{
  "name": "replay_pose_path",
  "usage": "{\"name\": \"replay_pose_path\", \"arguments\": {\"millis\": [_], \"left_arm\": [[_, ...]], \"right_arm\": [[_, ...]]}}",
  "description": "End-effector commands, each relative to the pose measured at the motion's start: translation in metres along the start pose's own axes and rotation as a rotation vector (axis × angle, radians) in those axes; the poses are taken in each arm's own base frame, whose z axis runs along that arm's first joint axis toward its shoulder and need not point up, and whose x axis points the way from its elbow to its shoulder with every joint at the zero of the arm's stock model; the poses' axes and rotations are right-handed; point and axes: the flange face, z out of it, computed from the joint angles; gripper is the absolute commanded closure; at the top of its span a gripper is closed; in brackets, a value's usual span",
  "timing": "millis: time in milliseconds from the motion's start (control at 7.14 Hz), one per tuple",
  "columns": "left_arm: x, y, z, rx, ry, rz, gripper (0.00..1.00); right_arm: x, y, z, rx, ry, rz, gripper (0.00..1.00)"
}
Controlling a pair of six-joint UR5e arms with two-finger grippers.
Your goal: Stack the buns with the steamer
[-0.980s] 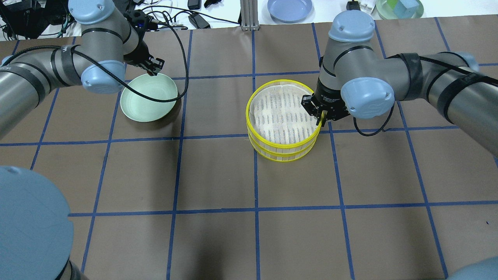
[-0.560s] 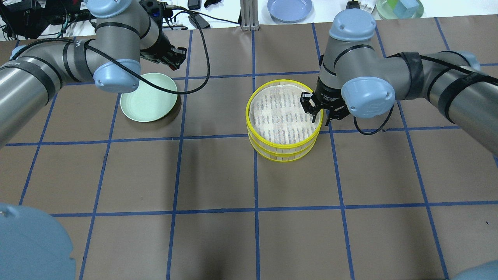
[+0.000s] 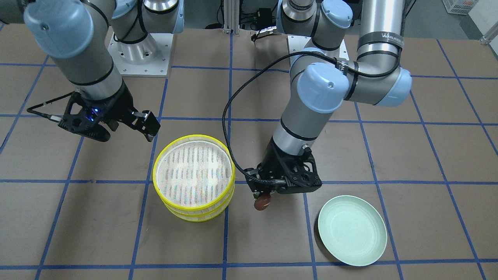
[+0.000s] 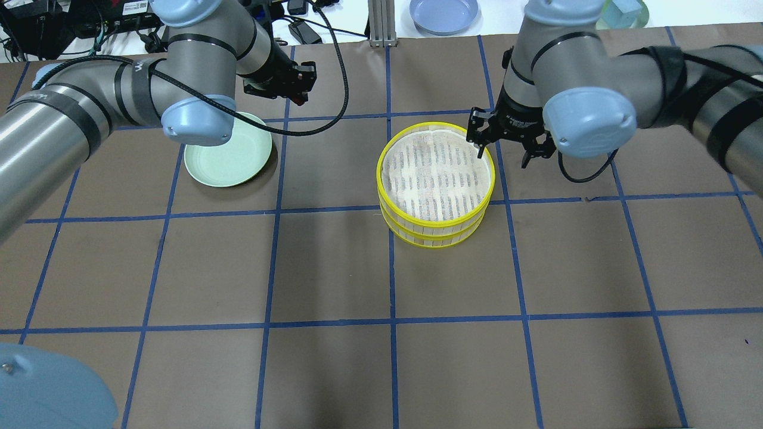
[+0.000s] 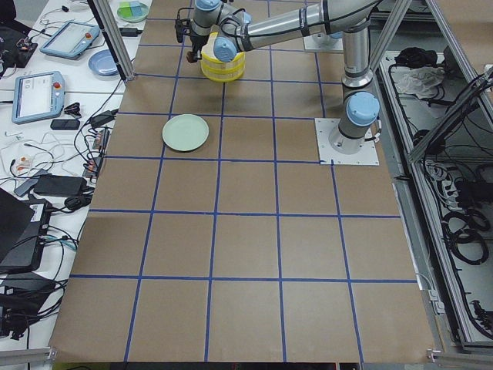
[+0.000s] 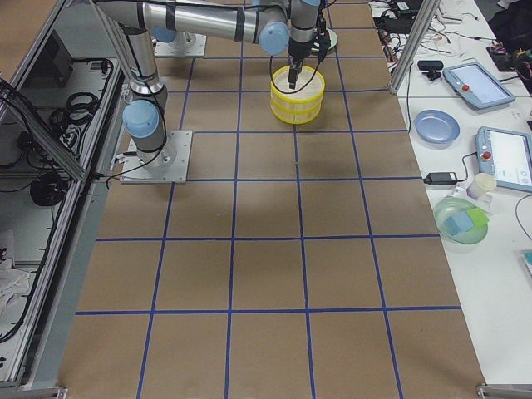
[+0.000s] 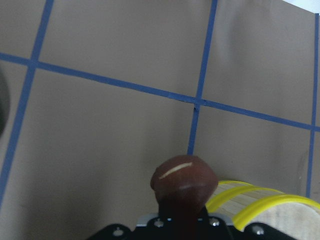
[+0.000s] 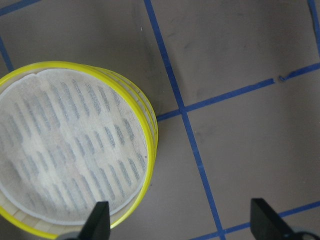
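The left claw is clamped on the reddish-brown bun, which sticks out below its fingertips, clear of the tabletop and just off the steamer's side that faces the pale green plate. A second ago this claw was down at the plate's rim, well away from the steamer. It has since lifted off and swung most of the way across, and the plate is now bare. The wrist view shows the steamer's yellow rims right beside the bun but not yet under it. The right claw stands wide with nothing between its fingers, above the steamer's opposite edge. A second ago it was pinched on the rim of the top tier there. It has since let go and drawn up and back toward the steamer's far side. The top tier now sits squarely on the lower one, unsupported, and its white slatted floor shows nothing on it. The stacking step looks finished, and the open top tier seems ready to take the bun that is on its way. The cream-white bun shows in no view. It may lie in the lower tier, but that is hidden.
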Motion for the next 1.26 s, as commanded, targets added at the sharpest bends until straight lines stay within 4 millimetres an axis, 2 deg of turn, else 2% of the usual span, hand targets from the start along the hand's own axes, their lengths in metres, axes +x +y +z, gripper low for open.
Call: {"name": "replay_pose_path", "arguments": {"millis": [0, 140, 280, 420, 560, 700, 840, 1120], "left_arm": [[0.039, 0.043, 0.018, -0.053, 0.008, -0.097, 0.9], [0.046, 0.05, 0.022, -0.063, 0.005, -0.14, 0.82], [0.052, 0.06, 0.025, -0.105, 0.035, -0.148, 0.73], [0.049, 0.071, 0.036, -0.164, 0.053, -0.193, 0.42], [0.047, 0.082, 0.046, -0.225, 0.094, -0.213, 0.04], [0.048, 0.084, 0.047, -0.239, 0.104, -0.215, 0.0], [0.048, 0.084, 0.047, -0.24, 0.105, -0.217, 0.0], [0.051, 0.076, 0.028, -0.228, 0.134, -0.215, 0.0]], "right_arm": [[0.009, 0.029, -0.059, 0.018, -0.021, -0.006, 0.0], [0.013, 0.037, -0.08, 0.034, -0.022, -0.012, 0.0], [0.013, 0.045, -0.088, 0.045, -0.027, -0.023, 0.0], [0.015, 0.045, -0.091, 0.054, -0.024, -0.027, 0.0], [0.018, 0.05, -0.098, 0.066, -0.023, -0.027, 0.0], [0.015, 0.047, -0.097, 0.076, -0.041, -0.026, 0.0], [0.016, 0.046, -0.098, 0.096, -0.028, -0.055, 0.0], [0.017, 0.051, -0.1, 0.092, -0.027, -0.066, 0.0]]}}
